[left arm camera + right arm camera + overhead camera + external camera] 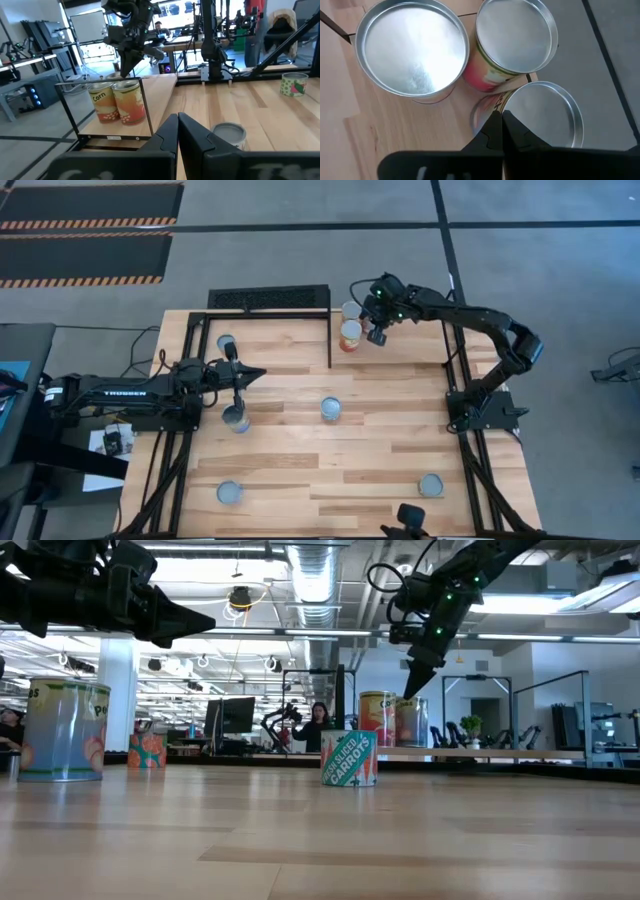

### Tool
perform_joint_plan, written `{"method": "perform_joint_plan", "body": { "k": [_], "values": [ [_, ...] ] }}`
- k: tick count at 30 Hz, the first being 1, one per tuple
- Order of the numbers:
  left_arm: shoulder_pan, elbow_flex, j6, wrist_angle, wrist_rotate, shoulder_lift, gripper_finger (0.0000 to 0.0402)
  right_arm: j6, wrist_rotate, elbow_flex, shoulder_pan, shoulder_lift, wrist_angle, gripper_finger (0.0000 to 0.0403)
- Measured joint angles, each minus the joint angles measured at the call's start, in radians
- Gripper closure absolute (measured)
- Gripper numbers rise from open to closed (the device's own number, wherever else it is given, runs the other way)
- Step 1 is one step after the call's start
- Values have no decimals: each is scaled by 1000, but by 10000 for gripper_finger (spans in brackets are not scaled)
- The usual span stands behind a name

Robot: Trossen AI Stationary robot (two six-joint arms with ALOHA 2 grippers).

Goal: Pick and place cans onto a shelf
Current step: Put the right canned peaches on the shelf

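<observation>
Three cans stand close together at the table's far edge by the black frame shelf (270, 310). In the right wrist view I see their silver lids: one (412, 47), an orange-red labelled one (515, 35) and a nearer one (540, 115). My right gripper (378, 335) is shut and points down just above them (500, 120). My left gripper (250, 377) is shut and empty, raised over the table's left part. A can (237, 418) stands below it. My right gripper's shut fingertips (495, 125) stand over the rim of the nearest can's lid (512, 107), coming from above. I cannot tell whether they touch it.
Other cans stand upright on the wooden table: a green-labelled carrots can in the middle (331, 409), one far left (226, 343), one near left (229, 493), one near right (431, 485). Black frame rails (455, 360) run along both table sides.
</observation>
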Motion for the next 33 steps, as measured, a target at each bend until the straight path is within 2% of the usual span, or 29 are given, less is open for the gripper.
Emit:
{"method": "perform_joint_plan", "body": {
  "k": [14,33],
  "values": [
    [0,0,0,0,0,0,400,-7,-1,0,-2,0,-11,395],
    [0,0,0,1,0,0,400,2,5,0,-2,-1,-10,331]
  ]
}}
